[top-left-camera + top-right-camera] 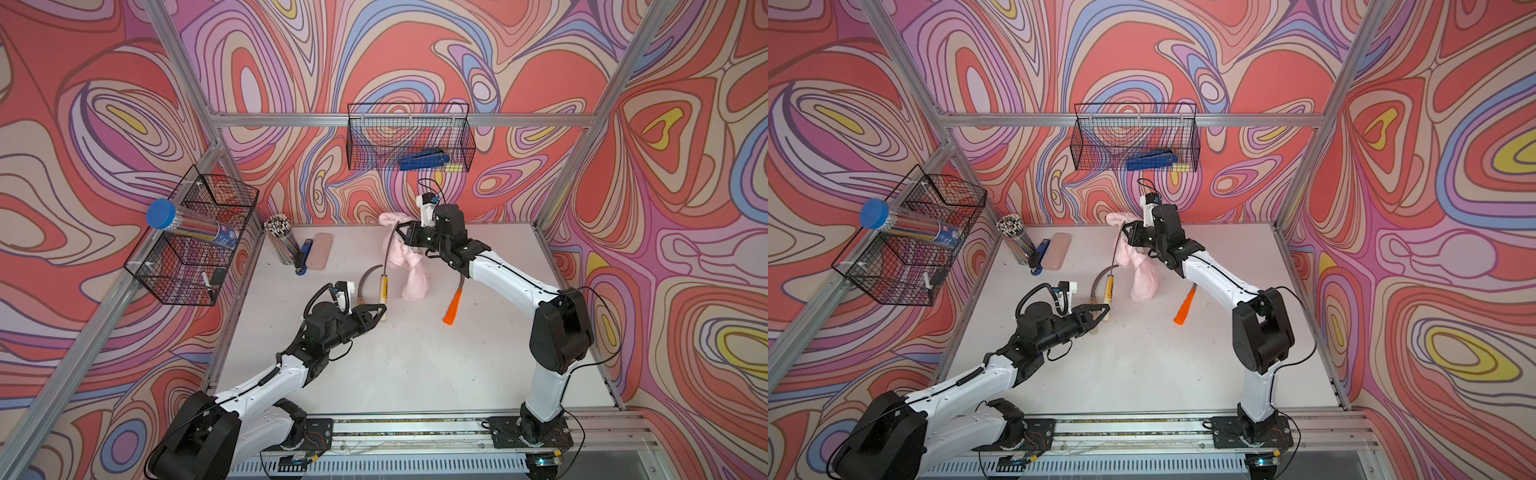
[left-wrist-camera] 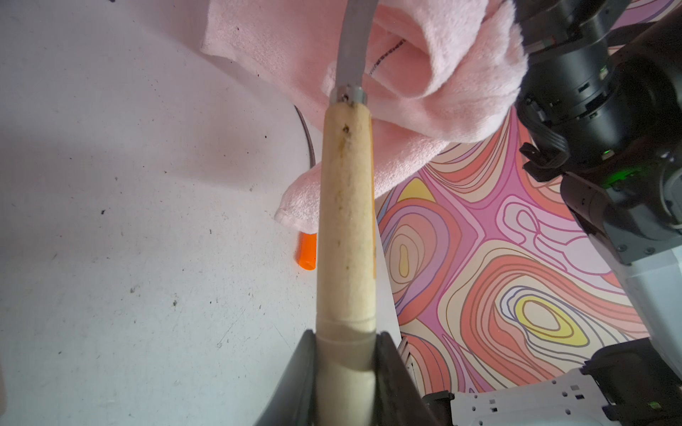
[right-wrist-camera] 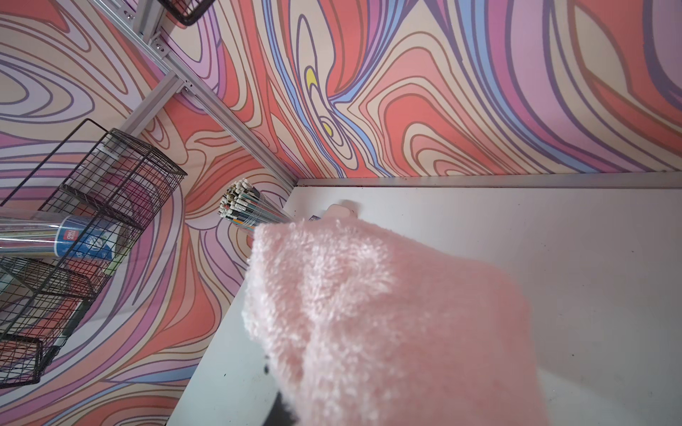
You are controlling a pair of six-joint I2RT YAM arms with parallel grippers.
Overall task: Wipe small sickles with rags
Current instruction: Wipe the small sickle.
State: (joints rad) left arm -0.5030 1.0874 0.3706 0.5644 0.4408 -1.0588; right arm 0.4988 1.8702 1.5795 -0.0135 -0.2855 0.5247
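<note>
Right now the left jaws are clamped on the butt of a wooden sickle (image 1: 385,291), holding it over the tabletop (image 1: 415,365) with the blade pointing towards the back wall. The right jaws are pinched tight on the rag (image 1: 409,266), which is bunched over the blade's far end and hangs down beside it. The second wooden sickle (image 1: 365,278) lies just left of the held one, partly behind the left arm, while the orange sickle (image 1: 452,307) lies off to the right, its blade running under the right arm.
</note>
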